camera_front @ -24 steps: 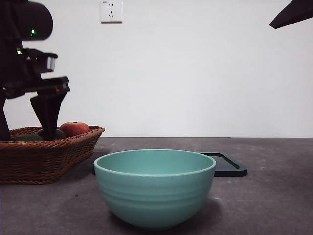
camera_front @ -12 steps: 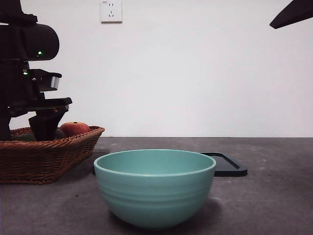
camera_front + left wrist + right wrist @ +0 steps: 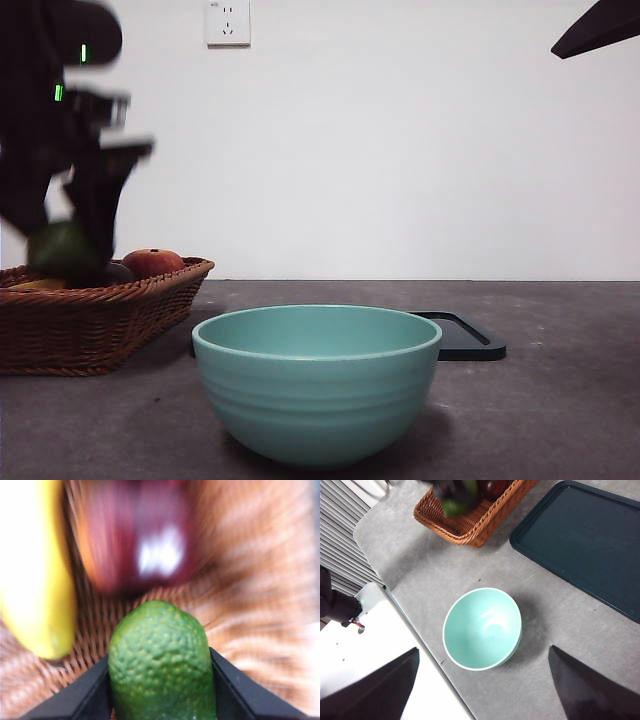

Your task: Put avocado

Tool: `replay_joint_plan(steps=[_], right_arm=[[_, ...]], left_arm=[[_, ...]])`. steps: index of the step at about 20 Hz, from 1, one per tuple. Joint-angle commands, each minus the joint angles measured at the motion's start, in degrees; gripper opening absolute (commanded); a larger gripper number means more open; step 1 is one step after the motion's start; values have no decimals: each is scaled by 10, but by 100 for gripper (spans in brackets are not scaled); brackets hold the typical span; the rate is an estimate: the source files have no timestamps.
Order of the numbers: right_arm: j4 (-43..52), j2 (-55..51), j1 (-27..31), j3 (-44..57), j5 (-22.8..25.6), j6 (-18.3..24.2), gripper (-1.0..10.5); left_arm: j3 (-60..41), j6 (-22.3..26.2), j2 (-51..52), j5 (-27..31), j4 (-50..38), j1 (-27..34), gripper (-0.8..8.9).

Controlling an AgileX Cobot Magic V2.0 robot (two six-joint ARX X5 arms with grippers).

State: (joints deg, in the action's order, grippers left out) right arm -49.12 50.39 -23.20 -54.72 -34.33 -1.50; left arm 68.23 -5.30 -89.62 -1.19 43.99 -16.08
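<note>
Left gripper [image 3: 70, 235] above basket [image 3: 110, 320], fingers clamping avocado [image 3: 162, 665]

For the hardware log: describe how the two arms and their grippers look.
Both are black. The left gripper has flat, angular matte jaws; its bulky dark arm carries small green lights. The right gripper shows wedge-shaped black jaws. No markings visible.

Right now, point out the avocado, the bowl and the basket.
avocado [image 3: 161, 665], left wrist view, middle of its bumpy green skin.
bowl [image 3: 316, 400], front view, outer wall.
basket [image 3: 110, 320], front view, woven side wall.
</note>
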Motion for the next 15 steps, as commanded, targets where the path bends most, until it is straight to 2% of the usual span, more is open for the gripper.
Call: replay_joint_plan(steps=[1,5,6,10,15], right_arm=[[2,5,-3,-11,0,2,415],[2,5,-3,-11,1,2,415],[2,5,-3,-11,1,2,415],[2,5,-3,-11,1,2,415],[2,5,-3,-11,2,2,415]], left_arm=[[40,-4,47,-26,15,-18,149],[45,-14,131,-125,43,-68,149],[45,-13,143,-134,60,-90,149],[42,-7,138,-134,71,-192,149],[42,-2,55,-132,44,-289,149]])
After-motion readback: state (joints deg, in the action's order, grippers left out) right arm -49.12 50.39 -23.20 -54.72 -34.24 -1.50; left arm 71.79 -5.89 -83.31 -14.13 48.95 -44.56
